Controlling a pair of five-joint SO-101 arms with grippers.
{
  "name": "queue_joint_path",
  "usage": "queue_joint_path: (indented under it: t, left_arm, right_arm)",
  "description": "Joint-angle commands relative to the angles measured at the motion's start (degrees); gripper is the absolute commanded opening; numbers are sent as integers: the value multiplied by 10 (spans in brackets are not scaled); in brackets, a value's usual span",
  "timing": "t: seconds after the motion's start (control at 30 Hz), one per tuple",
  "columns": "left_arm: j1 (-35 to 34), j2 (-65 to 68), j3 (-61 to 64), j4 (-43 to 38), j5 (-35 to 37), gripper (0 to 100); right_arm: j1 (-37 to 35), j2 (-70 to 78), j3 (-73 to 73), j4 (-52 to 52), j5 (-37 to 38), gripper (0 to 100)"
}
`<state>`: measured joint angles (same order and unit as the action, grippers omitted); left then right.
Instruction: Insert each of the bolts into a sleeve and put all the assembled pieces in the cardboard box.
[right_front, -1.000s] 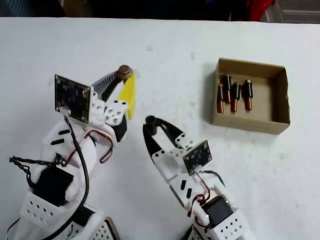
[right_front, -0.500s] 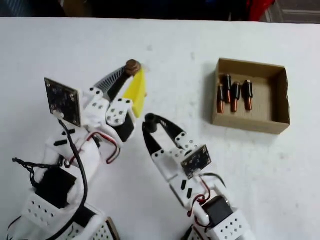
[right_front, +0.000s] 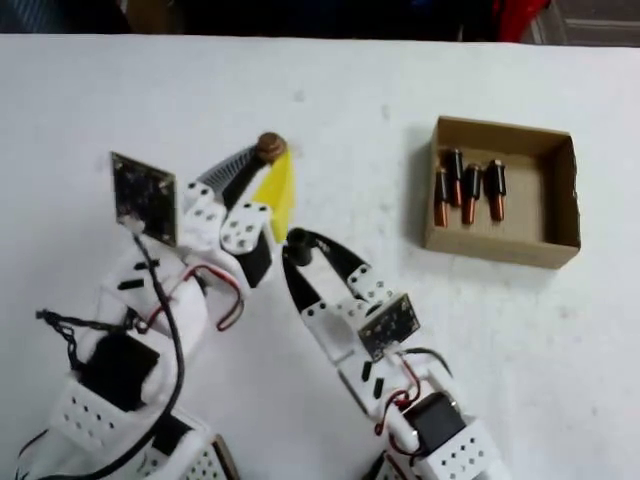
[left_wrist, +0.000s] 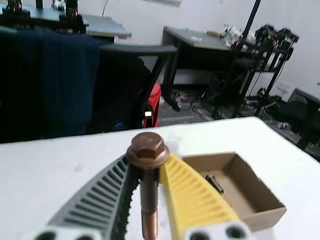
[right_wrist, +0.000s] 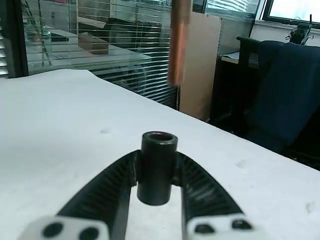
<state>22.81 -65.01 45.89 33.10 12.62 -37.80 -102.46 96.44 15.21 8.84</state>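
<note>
Left jaws were closed on a tip-down hex bolt (left_wrist: 148, 192), right jaws on a mouth-up sleeve (right_wrist: 157, 167), evidently for insertion.

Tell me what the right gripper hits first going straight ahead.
Likely the yellow finger of the left gripper, just ahead of the right gripper and its sleeve; the bolt hangs there, though heights are unclear.
</note>
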Motion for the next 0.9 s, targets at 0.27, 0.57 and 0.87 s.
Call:
queue_joint_path:
  t: [0.27, 0.57, 0.87]
  left_arm:
    - [10, -14, 19, -3, 4, 23]
    - [10, -33, 16, -4, 4, 23]
    - [45, -79, 38, 8, -17, 23]
  right_arm:
    - [-3, -6, 4, -15, 8, 17]
    - [-3, -6, 4, -15, 8, 17]
    - [-3, -6, 4, -14, 8, 17]
